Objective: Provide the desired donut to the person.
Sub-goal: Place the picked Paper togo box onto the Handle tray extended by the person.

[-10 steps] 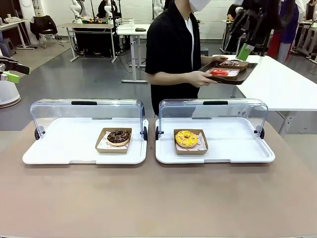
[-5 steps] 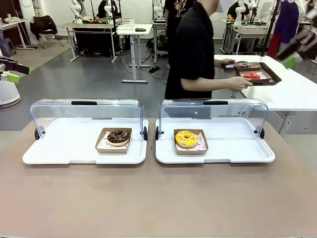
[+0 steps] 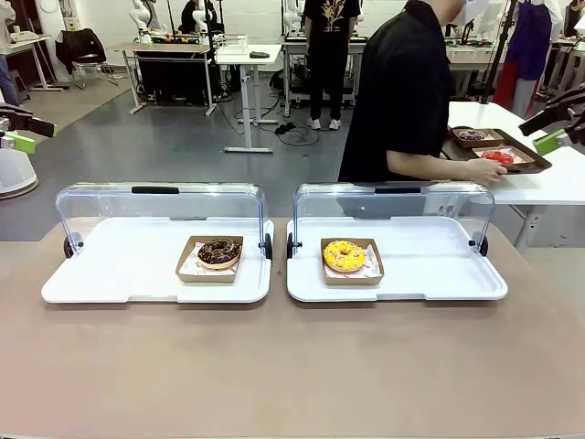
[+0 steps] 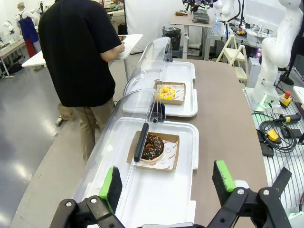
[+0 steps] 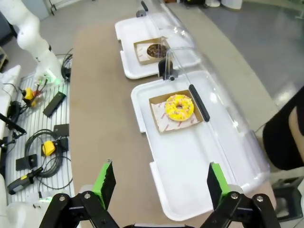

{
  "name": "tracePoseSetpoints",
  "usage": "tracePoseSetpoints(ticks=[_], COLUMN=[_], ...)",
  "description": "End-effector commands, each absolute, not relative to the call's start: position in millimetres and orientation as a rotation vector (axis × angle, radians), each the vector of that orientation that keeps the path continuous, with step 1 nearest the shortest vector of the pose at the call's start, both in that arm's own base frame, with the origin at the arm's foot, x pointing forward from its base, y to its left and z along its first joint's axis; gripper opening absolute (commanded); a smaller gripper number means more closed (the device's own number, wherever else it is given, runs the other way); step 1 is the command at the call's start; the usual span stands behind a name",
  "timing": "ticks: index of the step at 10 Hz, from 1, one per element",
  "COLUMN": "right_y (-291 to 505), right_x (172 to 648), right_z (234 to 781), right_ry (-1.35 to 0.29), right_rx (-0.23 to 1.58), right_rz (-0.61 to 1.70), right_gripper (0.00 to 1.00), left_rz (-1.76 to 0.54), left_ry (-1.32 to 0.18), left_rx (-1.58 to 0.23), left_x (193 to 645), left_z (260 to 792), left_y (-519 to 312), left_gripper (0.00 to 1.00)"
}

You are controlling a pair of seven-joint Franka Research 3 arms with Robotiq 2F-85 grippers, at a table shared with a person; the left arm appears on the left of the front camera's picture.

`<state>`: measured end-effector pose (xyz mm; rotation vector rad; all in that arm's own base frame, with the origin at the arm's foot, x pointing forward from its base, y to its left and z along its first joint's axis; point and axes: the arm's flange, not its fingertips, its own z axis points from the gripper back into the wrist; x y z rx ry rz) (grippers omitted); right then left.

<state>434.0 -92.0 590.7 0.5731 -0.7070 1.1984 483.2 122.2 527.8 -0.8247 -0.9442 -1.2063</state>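
1. Left gripper (image 4: 164, 183): fingers spread wide, holding nothing. Right gripper (image 5: 159, 183): same, spread and empty.
2. Chocolate donut (image 3: 218, 251) sits mid-left of the front frame in its cardboard tray on the left white tray (image 3: 110, 274); yellow donut (image 3: 344, 255) is just right of centre on the right white tray (image 3: 439, 270). Both clear lids are up.
3. The person (image 3: 402, 91), upper right, is turned toward the side table (image 3: 558, 187). Which donut is wanted: can't tell yet.
4. Key geometry: chocolate lies dead ahead between the left fingers; yellow lies ahead of the right ones. Nearer arm per donut is my call.
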Motion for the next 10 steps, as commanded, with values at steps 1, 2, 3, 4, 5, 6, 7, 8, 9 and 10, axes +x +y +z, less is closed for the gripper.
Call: tracePoseSetpoints(ticks=[1, 2, 3, 4, 5, 6, 7, 8, 9, 10], right_y=[-91.1, -91.1, -92.4, -98.0, -107.1, -117.3, -129.0, -141.1, -147.5, -150.2], right_x=[435.7, 435.7, 434.1, 445.3, 456.9, 468.4, 480.9, 492.7, 499.2, 503.1], right_z=[595.6, 595.6, 592.5, 593.1, 586.2, 577.6, 569.4, 559.8, 550.8, 543.1], right_ry=[-0.678, -0.678, -0.705, -0.754, -0.795, -0.816, -0.856, -0.882, -0.895, -0.897], right_rx=[0.554, 0.554, 0.568, 0.668, 0.719, 0.710, 0.733, 0.725, 0.719, 0.734], right_rz=[1.170, 1.170, 1.193, 1.212, 1.231, 1.252, 1.274, 1.266, 1.265, 1.258], right_gripper=[1.00, 1.00, 1.00, 1.00, 1.00, 1.00, 1.00, 1.00, 1.00, 1.00], left_rz=[-1.204, -1.204, -1.204, -1.204, -1.204, -1.204, -1.204, -1.204, -1.204, -1.204], left_ry=[-0.957, -0.957, -0.957, -0.957, -0.957, -0.957, -0.957, -0.957, -0.957, -0.957], left_rx=[-0.826, -0.826, -0.826, -0.826, -0.826, -0.826, -0.826, -0.826, -0.826, -0.826], left_x=[482.6, 482.6, 482.6, 482.6, 482.6, 482.6, 482.6, 482.6, 482.6, 482.6], left_z=[529.3, 529.3, 529.3, 529.3, 529.3, 529.3, 529.3, 529.3, 529.3, 529.3], left_y=[122.1, 122.1, 122.1, 122.1, 122.1, 122.1, 122.1, 122.1, 122.1, 122.1], left_gripper=[1.00, 1.00, 1.00, 1.00, 1.00, 1.00, 1.00, 1.00, 1.00, 1.00])
